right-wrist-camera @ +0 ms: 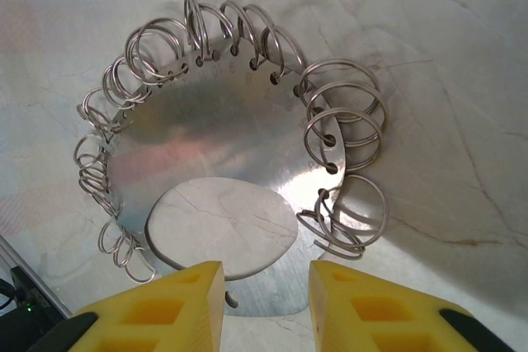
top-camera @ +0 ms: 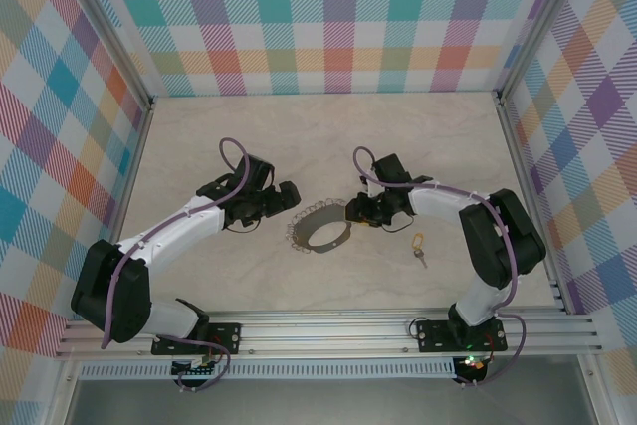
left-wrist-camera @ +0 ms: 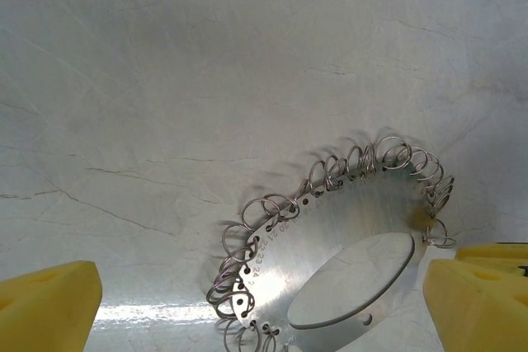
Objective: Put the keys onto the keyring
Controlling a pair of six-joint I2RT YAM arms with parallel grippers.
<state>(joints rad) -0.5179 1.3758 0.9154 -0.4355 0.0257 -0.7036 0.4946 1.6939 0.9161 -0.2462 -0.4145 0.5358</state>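
Grey metal keyring (right-wrist-camera: 214,138) lies on the table (top-camera: 299,136), key (top-camera: 419,249) well apart.

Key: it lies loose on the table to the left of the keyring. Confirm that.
Wrong side. The key lies loose on the table to the right of the keyring, as the top external view shows.

Both arms (top-camera: 189,229) have white links, black joints, looping purple cables (top-camera: 245,154) and blocky yellow fingers (right-wrist-camera: 165,311).
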